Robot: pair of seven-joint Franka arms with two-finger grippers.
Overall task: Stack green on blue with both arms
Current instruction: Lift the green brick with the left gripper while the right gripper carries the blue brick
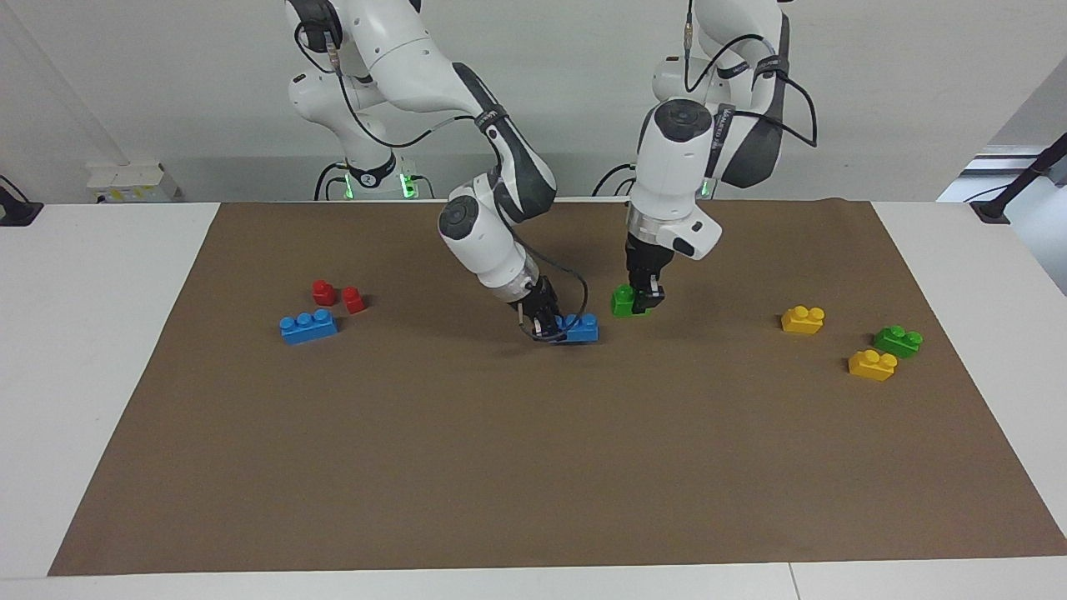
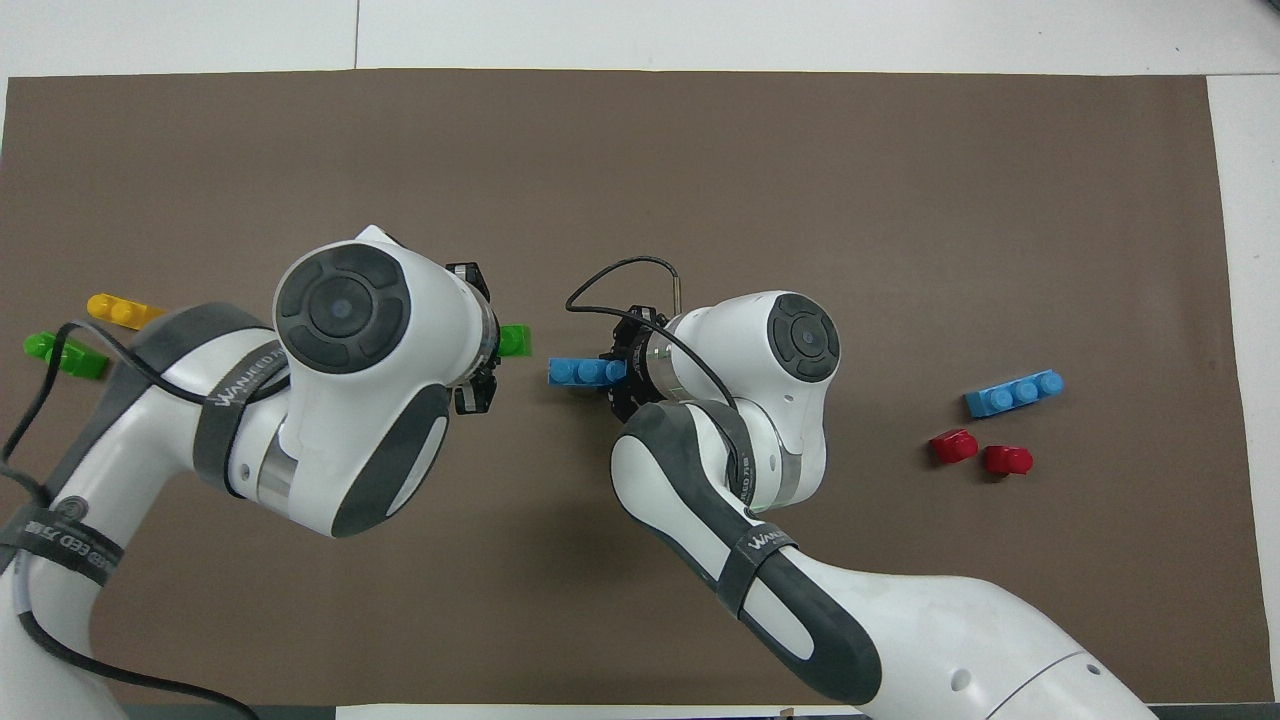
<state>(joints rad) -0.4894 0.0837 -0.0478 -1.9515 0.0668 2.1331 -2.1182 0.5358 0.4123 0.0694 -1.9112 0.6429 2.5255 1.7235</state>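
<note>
My right gripper [image 1: 554,327] is shut on one end of a blue three-stud brick [image 1: 582,327] near the middle of the brown mat, low at the mat. It also shows in the overhead view [image 2: 612,372], with the blue brick [image 2: 583,372] sticking out toward the left arm's end. My left gripper [image 1: 643,302] is shut on a green two-stud brick [image 1: 623,301], close beside the blue one and higher above the mat. From overhead the left gripper [image 2: 490,345] is mostly hidden under its wrist, and only the tip of the green brick [image 2: 516,340] shows. The two bricks are a little apart.
A second blue brick [image 1: 308,325] and two red bricks [image 1: 323,292] [image 1: 353,299] lie toward the right arm's end. Two yellow bricks [image 1: 803,319] [image 1: 872,365] and a second green brick [image 1: 898,340] lie toward the left arm's end.
</note>
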